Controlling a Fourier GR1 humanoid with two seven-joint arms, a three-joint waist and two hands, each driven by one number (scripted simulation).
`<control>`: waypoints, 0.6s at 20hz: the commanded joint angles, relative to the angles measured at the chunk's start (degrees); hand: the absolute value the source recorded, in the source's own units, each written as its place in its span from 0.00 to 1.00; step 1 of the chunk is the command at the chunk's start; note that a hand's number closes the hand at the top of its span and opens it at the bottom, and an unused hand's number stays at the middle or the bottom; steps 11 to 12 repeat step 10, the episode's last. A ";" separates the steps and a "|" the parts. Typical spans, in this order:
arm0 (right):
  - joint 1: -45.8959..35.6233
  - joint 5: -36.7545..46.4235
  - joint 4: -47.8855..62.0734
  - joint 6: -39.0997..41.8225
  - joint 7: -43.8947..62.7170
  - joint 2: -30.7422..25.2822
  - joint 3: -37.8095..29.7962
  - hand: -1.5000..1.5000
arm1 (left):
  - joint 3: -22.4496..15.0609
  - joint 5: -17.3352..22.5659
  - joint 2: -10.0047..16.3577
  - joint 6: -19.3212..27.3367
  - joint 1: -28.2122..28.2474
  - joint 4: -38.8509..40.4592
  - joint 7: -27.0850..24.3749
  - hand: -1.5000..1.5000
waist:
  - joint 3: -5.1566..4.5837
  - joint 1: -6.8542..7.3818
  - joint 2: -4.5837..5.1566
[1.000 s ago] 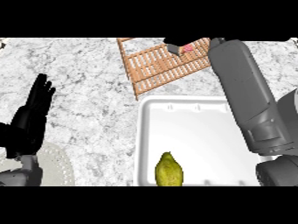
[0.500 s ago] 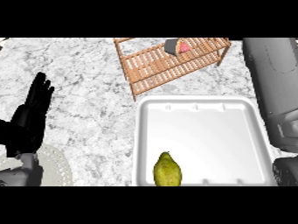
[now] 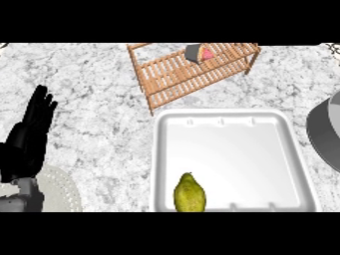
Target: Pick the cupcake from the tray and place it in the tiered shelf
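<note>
One hand shows, the left hand (image 3: 27,139), standing at the view's left edge with its fingers straight and pointing up, holding nothing, at rest; a round grey pot (image 3: 338,134) shows at the right edge, just beside the tray, and the right arm with its hand lies outside the view, so I cannot tell how its fingers stand; the cupcake (image 3: 204,52), a grey wrapper with a pink top, sits on the slats of the wooden tiered shelf (image 3: 176,74) towards that shelf's far end, and seems tipped rather than upright, though that is hard to make out; the white tray (image 3: 231,117) lies just this side of the shelf on the marbled surface (image 3: 91,79), and holds only a yellow-green fruit (image 3: 189,194) close to its near rim, well apart from the cupcake; a pale round mat (image 3: 58,191) lies by the left hand at the lower left; judged from how things lie, the pick and the carry are done and the placing is at its end, since the cupcake rests in the shelf with no hand touching it; what remains, I judge, is for the right arm to stay clear without brushing the shelf or the tray's rim, and to see that the cupcake lies steady on the slats and will not roll off them; the fruit needs no handling.
</note>
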 commanded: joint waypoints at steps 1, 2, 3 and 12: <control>4.81 -3.90 -5.07 5.50 1.63 -3.85 -0.66 0.00 | -0.15 -0.99 0.50 -0.18 0.54 -1.22 -0.28 0.50 | -0.01 0.31 0.04; 4.79 -6.34 -4.71 10.40 2.23 -7.41 -2.60 0.00 | 0.52 0.45 -0.04 -0.55 0.79 0.25 -0.85 0.50 | -0.01 0.05 0.01; 6.66 -8.34 -4.66 11.50 0.68 -8.29 -4.40 0.00 | -1.44 -1.66 -1.15 1.16 0.66 -1.67 1.07 0.50 | 0.02 0.05 0.01; 10.60 -13.03 -3.55 15.88 -3.11 -12.94 -5.32 0.00 | -0.73 -1.09 -0.54 0.00 1.36 -3.31 0.76 0.50 | 0.00 0.63 0.11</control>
